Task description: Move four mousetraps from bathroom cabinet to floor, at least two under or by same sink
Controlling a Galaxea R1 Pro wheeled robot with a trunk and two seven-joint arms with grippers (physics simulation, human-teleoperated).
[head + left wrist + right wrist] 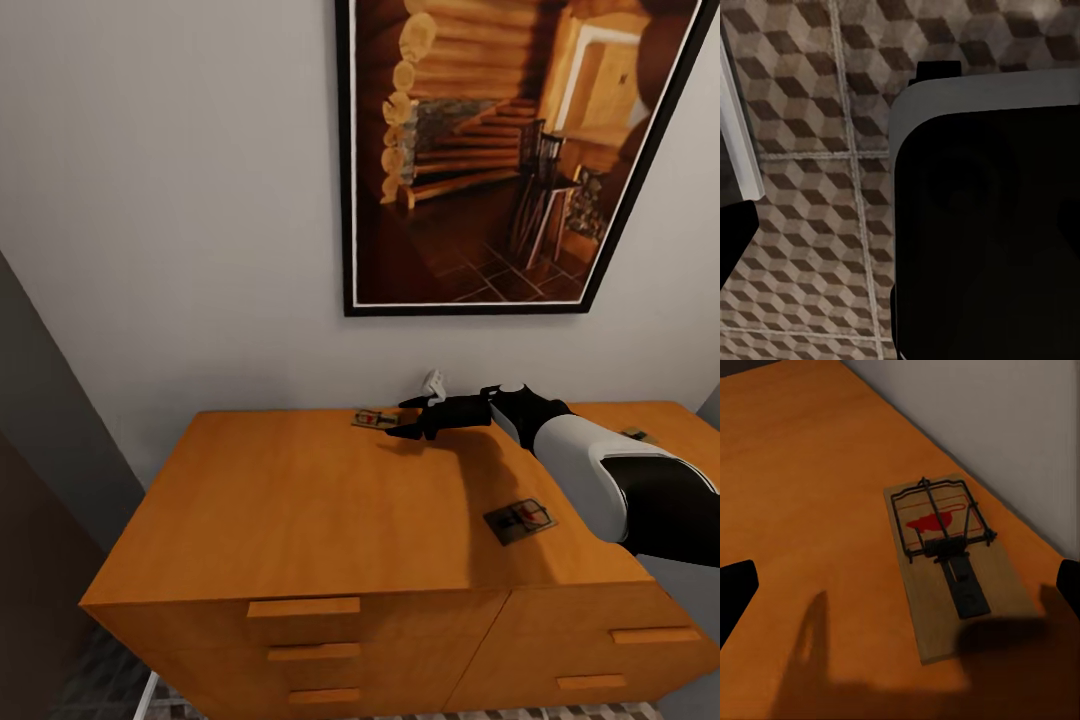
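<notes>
- R tool (408, 418): fingers spread wide, holding nothing, hovering just over the back mousetrap (376, 418) w/o touching it.
- That trap lies flat on the cabinet (300, 500) top, near the wall (180, 200); wrist cam shows it between the parted fingertips.
- 2nd mousetrap (520, 520) flat nearer the front edge, beside the R forearm.
- L tool: can't tell its state; its cam looks at the bathroom floor (810, 225).

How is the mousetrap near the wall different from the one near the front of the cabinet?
The far mousetrap lies by the wall with the right claw open just beside it; the near mousetrap lies towards the cabinet's front edge, beside the arm and away from the claw. The near one lies in shadow and looks greyer. Both lie flat on the cabinet top.
</notes>
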